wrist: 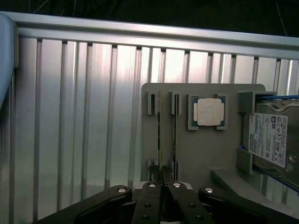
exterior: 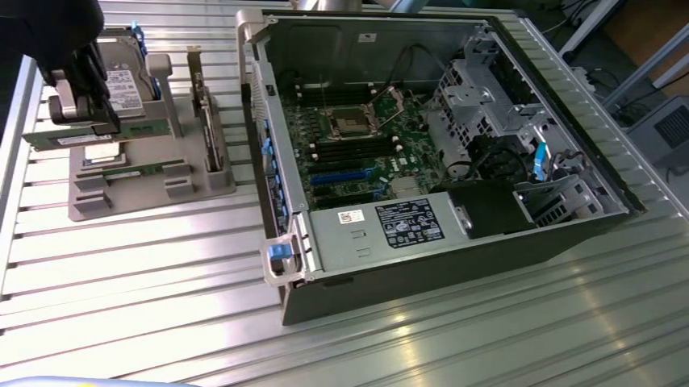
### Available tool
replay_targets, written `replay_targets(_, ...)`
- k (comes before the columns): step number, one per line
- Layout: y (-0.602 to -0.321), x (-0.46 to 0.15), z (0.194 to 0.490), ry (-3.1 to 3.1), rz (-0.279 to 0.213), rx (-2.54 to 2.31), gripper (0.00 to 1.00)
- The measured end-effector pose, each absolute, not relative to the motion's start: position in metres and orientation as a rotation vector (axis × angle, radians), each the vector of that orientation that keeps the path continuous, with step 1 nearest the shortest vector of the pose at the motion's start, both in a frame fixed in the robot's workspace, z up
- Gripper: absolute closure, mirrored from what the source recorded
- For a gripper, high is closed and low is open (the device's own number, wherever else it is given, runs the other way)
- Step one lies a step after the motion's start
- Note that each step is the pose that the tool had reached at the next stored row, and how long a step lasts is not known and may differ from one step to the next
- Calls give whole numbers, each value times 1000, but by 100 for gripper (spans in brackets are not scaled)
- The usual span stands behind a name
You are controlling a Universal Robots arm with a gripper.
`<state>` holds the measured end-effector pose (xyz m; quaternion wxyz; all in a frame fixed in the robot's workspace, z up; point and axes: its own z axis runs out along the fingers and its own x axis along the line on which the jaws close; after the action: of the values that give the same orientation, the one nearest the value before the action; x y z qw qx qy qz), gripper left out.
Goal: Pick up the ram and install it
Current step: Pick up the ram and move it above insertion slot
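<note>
At exterior view's left, gripper (exterior: 84, 113) over grey holder (exterior: 151, 201) on worktop (exterior: 161, 282), well apart from open computer case (exterior: 431, 278). Fingers (wrist: 149, 203) pressed nearly together, pinching ram (wrist: 160, 140) by thin top edge. Green stick runs straight between them, along holder's slots. Seated or lifted clear: cannot tell.

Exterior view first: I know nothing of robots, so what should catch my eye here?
The open computer case sits in the middle of the exterior view, its green motherboard bare, on a ribbed metal table. At that view's left the black gripper is shut on the ram, a thin green stick, at a grey holder that also carries a hard drive.
</note>
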<state>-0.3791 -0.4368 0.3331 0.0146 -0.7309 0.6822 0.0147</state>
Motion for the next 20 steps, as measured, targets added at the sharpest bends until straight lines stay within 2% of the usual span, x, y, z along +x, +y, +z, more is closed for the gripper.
replay_targets(20,-437,-379,362,2124,46,-2275,88)
